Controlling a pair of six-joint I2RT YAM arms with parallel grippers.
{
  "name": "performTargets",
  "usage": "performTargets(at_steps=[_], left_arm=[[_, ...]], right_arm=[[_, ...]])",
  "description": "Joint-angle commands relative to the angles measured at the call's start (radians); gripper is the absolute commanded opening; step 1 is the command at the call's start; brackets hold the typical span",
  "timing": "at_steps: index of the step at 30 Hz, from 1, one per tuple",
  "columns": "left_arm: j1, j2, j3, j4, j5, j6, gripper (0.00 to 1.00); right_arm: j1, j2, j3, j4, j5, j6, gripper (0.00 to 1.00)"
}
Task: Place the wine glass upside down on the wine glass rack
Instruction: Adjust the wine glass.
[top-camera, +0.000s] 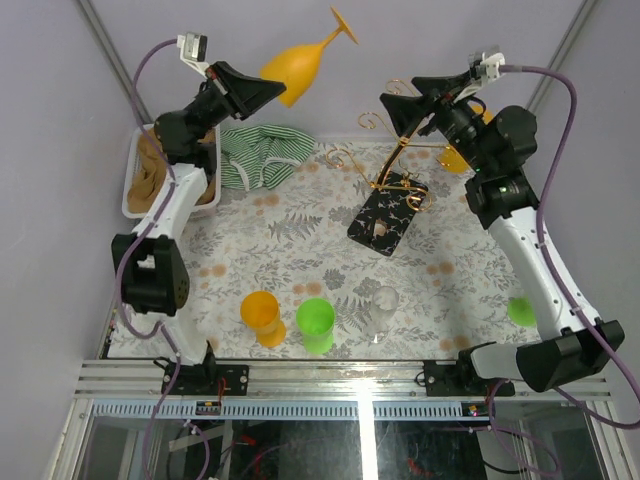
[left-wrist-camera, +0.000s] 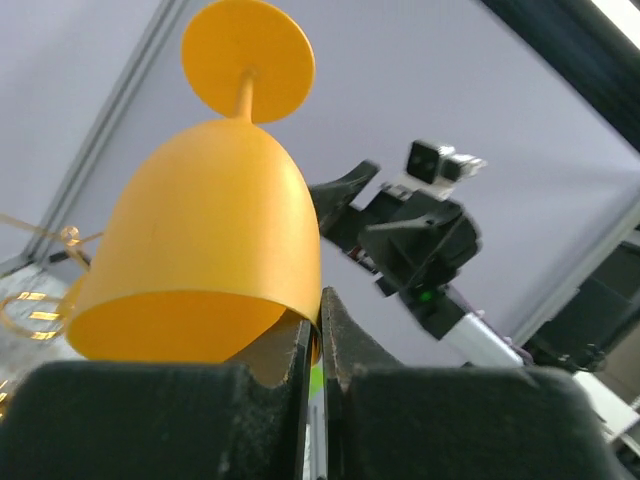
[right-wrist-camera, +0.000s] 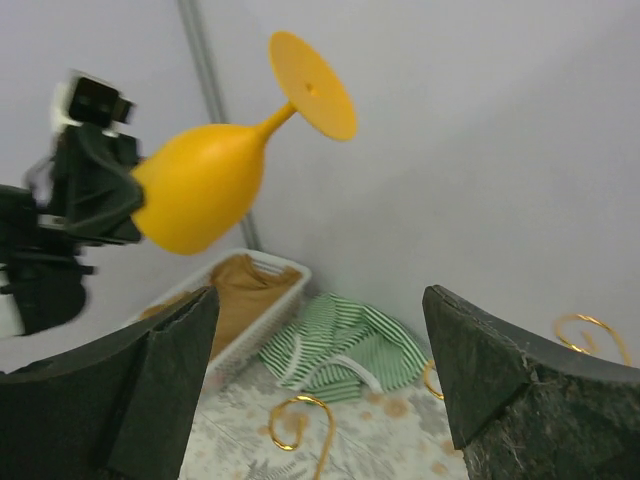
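Top external, upper centre: orange wine glass (top-camera: 296, 66), likely light, stiff, slick plastic | left gripper (top-camera: 272, 90) clamped on its rim | right gripper (top-camera: 392, 112) spread wide, empty | stem offers second hold

Nothing readable in any of these shots tbh, no words, brands or numbers that I can make out on anything.
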Motion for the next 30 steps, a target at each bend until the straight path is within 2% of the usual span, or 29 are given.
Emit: performTargets(at_steps=[1,3,4,5,7,10,16,21,24,30], left_arm=[[-0.008,-0.157,0.06,-0.648,0.124,0.535,0.0],[-0.008,-0.193,0.152,-1.061,0.082,0.83,0.0],[-0.008,-0.204,0.208,-1.228,0.049,0.996,0.0],[-0.007,-0.211,0.251,-1.364,0.019,1.089,0.0],[-0.005,-0.218,0.325,-1.56,-0.039,1.207,0.0],[-0.005,-0.239,0.366,-1.736,-0.109,1.3,0.0],[-0.005,-0.317,0.304,-1.946,-0.254,1.39,0.0],[-0.005,-0.402,0.196,-1.999,-0.385,1.42,0.0],[-0.005,-0.428,0.142,-1.993,-0.394,1.413,0.0],[-0.005,-0.453,0.086,-1.98,-0.386,1.409,0.0]], right_arm=[[-0.001,-0.027,0.173,-0.422,0.255,-0.21,0.9],[0.001,-0.024,0.226,-0.535,0.363,-0.25,0.9],[-0.001,-0.022,0.261,-0.579,0.428,-0.269,0.9],[-0.001,-0.02,0.29,-0.622,0.471,-0.29,0.91],[-0.001,-0.016,0.311,-0.684,0.545,-0.311,0.92],[0.0,0.005,0.345,-0.762,0.629,-0.339,0.92],[-0.001,0.031,0.316,-0.846,0.818,-0.351,0.93],[-0.011,0.036,0.265,-0.835,0.964,-0.359,0.97],[-0.048,0.083,0.283,-0.839,0.924,-0.319,0.98],[-0.064,0.277,0.51,-0.912,0.785,-0.259,0.99]])
